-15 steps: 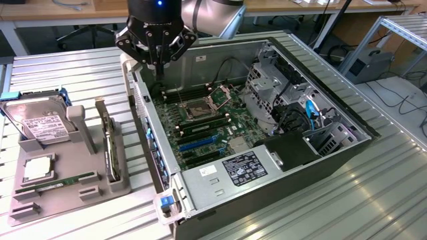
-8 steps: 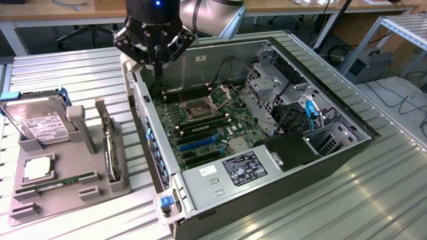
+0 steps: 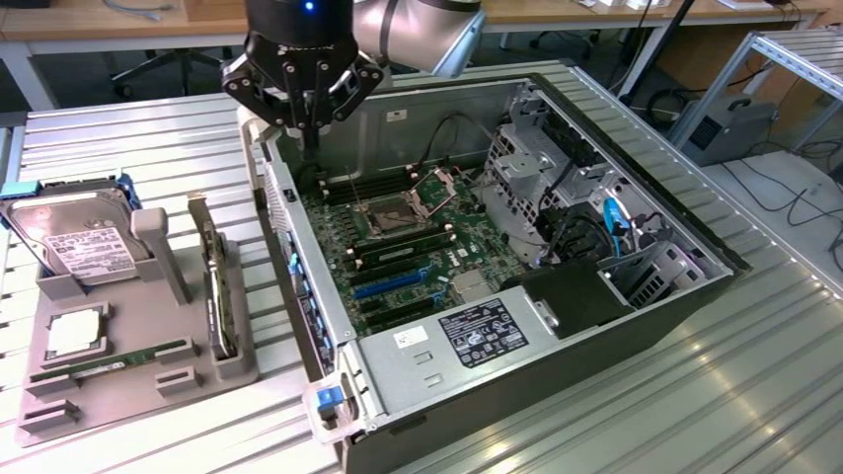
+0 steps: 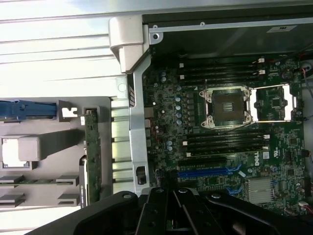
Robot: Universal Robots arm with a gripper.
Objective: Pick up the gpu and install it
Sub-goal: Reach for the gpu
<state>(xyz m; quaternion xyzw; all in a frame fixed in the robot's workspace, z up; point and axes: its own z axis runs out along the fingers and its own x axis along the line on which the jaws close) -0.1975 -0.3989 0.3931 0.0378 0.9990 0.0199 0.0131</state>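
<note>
- The gripper (image 3: pixel 311 126) hangs closed and empty over the rear edge of the open computer case (image 3: pixel 409 118).
- The gpu (image 3: pixel 219 286) stands on edge in the grey holder (image 3: pixel 118 395) beside the case; its face is hidden.
- The holder carries one gpu, one hard drive (image 3: pixel 82 252), one CPU and one memory stick (image 3: pixel 113 360).
- The case's side wall (image 3: pixel 296 267) stands between the motherboard (image 3: pixel 421 247) and the gpu.
</note>
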